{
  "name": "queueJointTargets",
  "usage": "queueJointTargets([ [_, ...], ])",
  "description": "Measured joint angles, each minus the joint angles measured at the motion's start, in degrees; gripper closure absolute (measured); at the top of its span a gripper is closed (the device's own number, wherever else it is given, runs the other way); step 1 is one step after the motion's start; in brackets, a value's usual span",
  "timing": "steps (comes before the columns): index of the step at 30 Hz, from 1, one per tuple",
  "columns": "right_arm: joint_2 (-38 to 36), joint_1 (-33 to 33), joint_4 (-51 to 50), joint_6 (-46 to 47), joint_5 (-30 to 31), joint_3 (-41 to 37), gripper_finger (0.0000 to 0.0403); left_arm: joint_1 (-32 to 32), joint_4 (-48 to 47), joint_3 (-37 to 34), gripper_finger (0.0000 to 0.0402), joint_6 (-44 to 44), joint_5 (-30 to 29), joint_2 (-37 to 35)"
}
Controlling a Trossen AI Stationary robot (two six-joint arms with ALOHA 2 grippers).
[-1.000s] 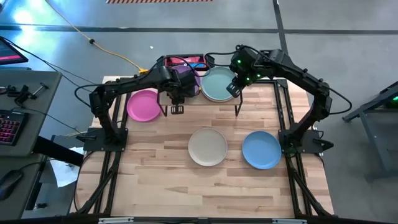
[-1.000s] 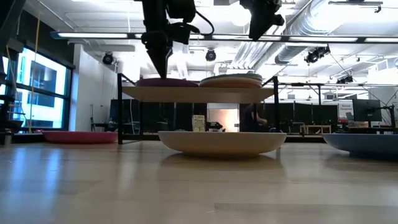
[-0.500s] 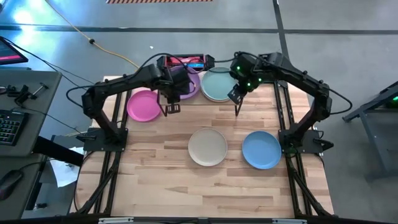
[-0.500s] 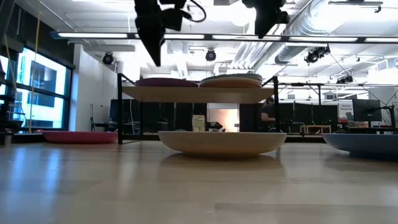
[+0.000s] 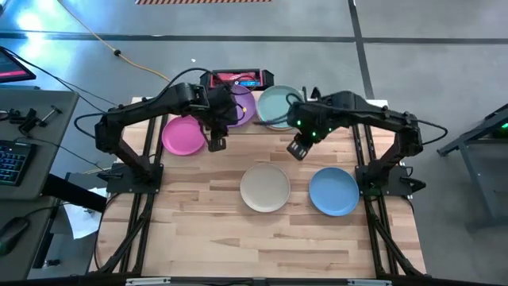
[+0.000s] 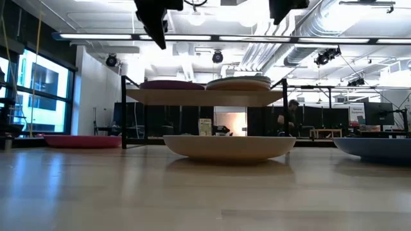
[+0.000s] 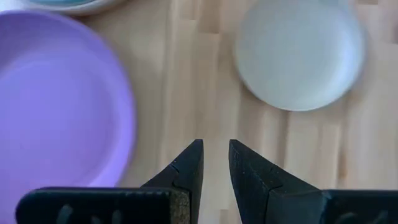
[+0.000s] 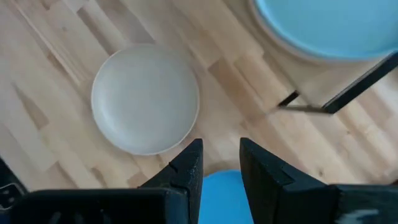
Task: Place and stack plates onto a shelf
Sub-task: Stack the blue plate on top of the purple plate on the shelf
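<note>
on the light-wood bench [image 5: 206, 238]: a round matte pink plate [image 5: 183, 134] at the far left, a round matte beige plate [image 5: 265, 187] in the middle, a round matte blue plate [image 5: 333, 191] just to its right, not touching. at the far edge, the small light-wood shelf on thin black legs [image 6: 205, 96], carrying a round purple plate [image 5: 244, 107] on its left half and a stack topped by a round pale teal plate [image 5: 274, 107] on its right half. left hand [image 5: 216, 144] raised over the bench in front of the shelf, just beside the pink plate, its two dark fingers [image 7: 189, 174] slightly apart and empty. right hand [image 5: 296, 150] raised in front of the shelf's right half, above bare bench between beige and blue plates, fingers [image 8: 189, 168] slightly apart, nothing held. in the low view, a person [image 6: 292, 119] far back in the room.
</note>
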Motion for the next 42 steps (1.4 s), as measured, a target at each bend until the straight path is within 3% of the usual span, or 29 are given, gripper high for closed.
queueJointTargets([
  [5,0.4,4.8,0.5,6.6,0.2,-1.6,0.0318,-3.2,-0.5,0.0,0.0335,-0.9,0.5,0.0],
  [10,0.5,8.8,1.2,12.1,-0.4,-10.9,0.0318,-5.7,-0.6,0.0,0.0335,-2.8,0.5,0.0],
  [18,-0.1,14.7,15.5,18.5,-7.2,-26.0,0.0318,-8.0,-1.2,0.0,0.0335,-8.4,0.3,0.0],
  [25,-2.5,20.3,19.6,26.7,-7.8,-35.8,0.0318,-9.4,-6.6,0.0,0.0335,-13.5,-1.8,0.0],
  [34,-9.0,26.6,29.4,40.4,-7.2,-49.6,0.0318,-12.8,-6.7,0.0,0.0335,-19.0,-3.7,0.0],
  [42,-9.5,29.7,33.6,43.0,-7.2,-55.4,0.0318,-16.8,-6.6,0.0,0.0335,-24.1,-6.3,0.0],
])
